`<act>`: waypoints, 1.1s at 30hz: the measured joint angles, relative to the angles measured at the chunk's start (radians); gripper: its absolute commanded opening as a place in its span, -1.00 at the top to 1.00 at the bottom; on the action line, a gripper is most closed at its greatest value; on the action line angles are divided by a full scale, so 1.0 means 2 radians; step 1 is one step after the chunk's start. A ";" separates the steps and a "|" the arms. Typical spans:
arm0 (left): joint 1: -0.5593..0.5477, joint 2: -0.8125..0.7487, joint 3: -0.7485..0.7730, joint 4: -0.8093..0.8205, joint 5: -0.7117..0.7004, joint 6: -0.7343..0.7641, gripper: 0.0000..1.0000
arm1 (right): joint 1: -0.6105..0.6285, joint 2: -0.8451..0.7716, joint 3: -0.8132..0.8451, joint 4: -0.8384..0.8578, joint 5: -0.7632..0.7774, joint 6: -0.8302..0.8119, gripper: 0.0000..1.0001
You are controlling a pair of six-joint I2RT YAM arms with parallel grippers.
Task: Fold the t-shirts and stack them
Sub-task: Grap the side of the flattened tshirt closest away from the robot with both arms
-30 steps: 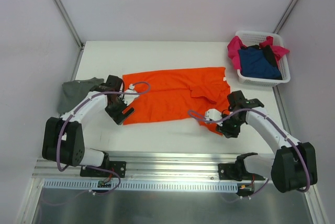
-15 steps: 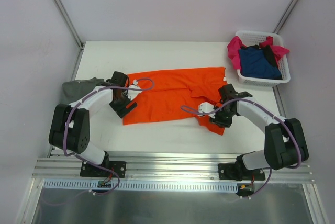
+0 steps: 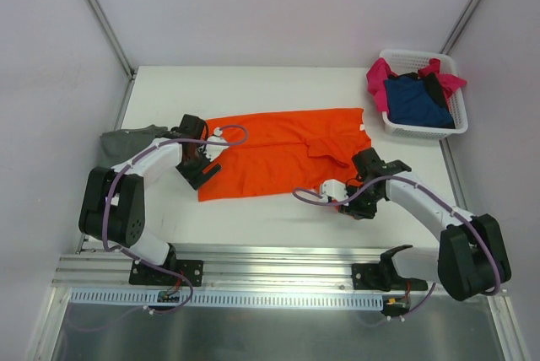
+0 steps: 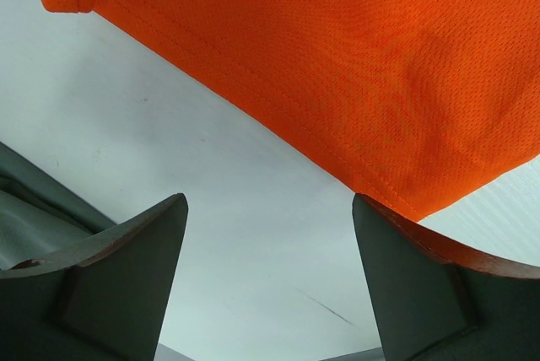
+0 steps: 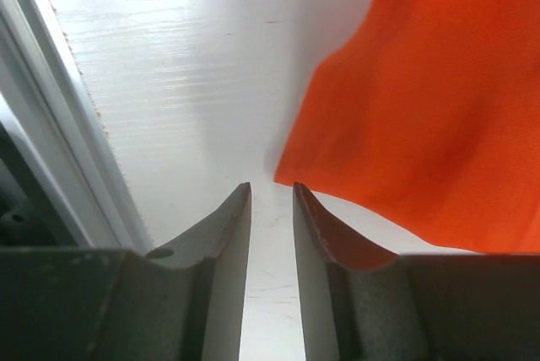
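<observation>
orange t-shirt (image 3: pixel 278 154) lies spread mid bench (image 3: pixel 253 87) | left pincer (image 4: pixel 270 209) wide apart over its left edge | right pincer (image 5: pixel 272 185) is closing in on the near corner, thin gap, holds nothing | fold not begun
</observation>
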 measured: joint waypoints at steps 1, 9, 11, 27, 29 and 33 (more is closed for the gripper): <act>0.000 0.000 0.000 0.000 0.000 0.000 -0.60 | 0.003 -0.002 -0.004 -0.001 0.000 0.002 0.42; -0.002 0.000 0.006 0.000 0.000 -0.004 -0.60 | 0.029 0.026 -0.025 0.016 0.001 0.027 0.42; -0.003 0.000 0.007 0.000 0.000 -0.005 -0.59 | 0.030 0.042 -0.023 0.025 0.004 0.031 0.43; -0.006 -0.037 -0.041 -0.001 -0.019 -0.007 -0.34 | 0.030 0.063 0.004 0.033 0.027 0.061 0.99; -0.006 -0.047 -0.055 -0.001 -0.023 -0.006 -0.34 | 0.030 0.057 0.022 0.024 0.031 0.070 0.99; -0.006 -0.056 -0.066 -0.003 -0.026 0.001 -0.34 | 0.030 0.035 0.084 0.014 0.042 0.085 0.99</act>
